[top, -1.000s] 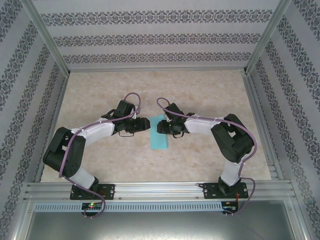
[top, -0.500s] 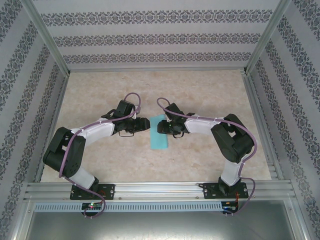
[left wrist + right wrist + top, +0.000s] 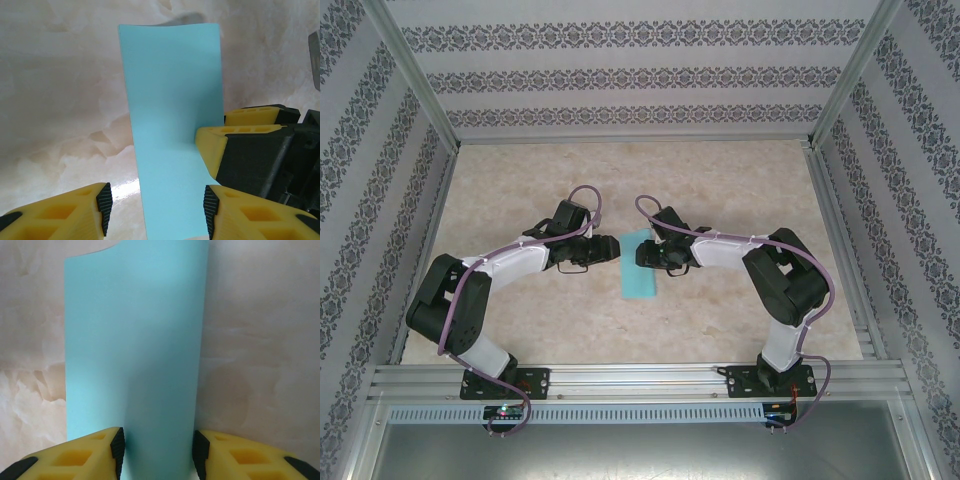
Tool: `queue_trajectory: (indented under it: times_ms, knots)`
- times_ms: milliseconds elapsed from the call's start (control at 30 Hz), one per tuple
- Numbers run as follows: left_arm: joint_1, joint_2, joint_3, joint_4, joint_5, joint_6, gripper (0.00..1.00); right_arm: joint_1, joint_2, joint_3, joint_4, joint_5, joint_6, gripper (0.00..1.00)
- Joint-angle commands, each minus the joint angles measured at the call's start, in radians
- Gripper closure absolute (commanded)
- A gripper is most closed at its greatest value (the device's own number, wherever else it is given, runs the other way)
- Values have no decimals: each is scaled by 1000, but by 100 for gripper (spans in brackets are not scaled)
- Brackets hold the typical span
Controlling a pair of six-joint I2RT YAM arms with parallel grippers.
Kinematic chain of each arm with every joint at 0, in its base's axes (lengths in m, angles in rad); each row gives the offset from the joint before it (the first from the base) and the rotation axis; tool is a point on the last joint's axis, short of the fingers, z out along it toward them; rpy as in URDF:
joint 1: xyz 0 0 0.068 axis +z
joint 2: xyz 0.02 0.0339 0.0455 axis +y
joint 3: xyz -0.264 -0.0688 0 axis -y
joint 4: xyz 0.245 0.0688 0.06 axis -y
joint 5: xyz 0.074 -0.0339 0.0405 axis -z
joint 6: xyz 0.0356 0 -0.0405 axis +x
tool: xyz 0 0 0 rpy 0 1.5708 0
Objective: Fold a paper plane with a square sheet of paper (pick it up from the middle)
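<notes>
Paper [image 3: 640, 275] lies as a narrow teal strip on the table [image 3: 720, 180]. By its left long edge my left gripper [image 3: 156, 209] stands half open, hovering above the table. My right gripper [image 3: 157, 445] has one finger at the paper's right long edge, the other on the sheet, bowing it. It looks light, floppy and easily creased, so I'd pinch mid-strip, gently.

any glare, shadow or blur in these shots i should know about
Left wrist: a bright glare patch on the marbled beige table beside the flat teal-blue paper sheet, whose far edge throws a soft shadow. Right wrist: soft darker shading runs down the sheet, edges crisp. Top external: even light, sharp.
</notes>
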Motion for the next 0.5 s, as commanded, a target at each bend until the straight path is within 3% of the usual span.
queue_trajectory:
  times_ms: [0,467]
  knots:
    - [-12,-7,-2,2,10,5,45,-10,60,-39,78,9,-6,55]
    - [-11,-4,-2,5,13,1,46,-15,64,-45,90,3,2,58]
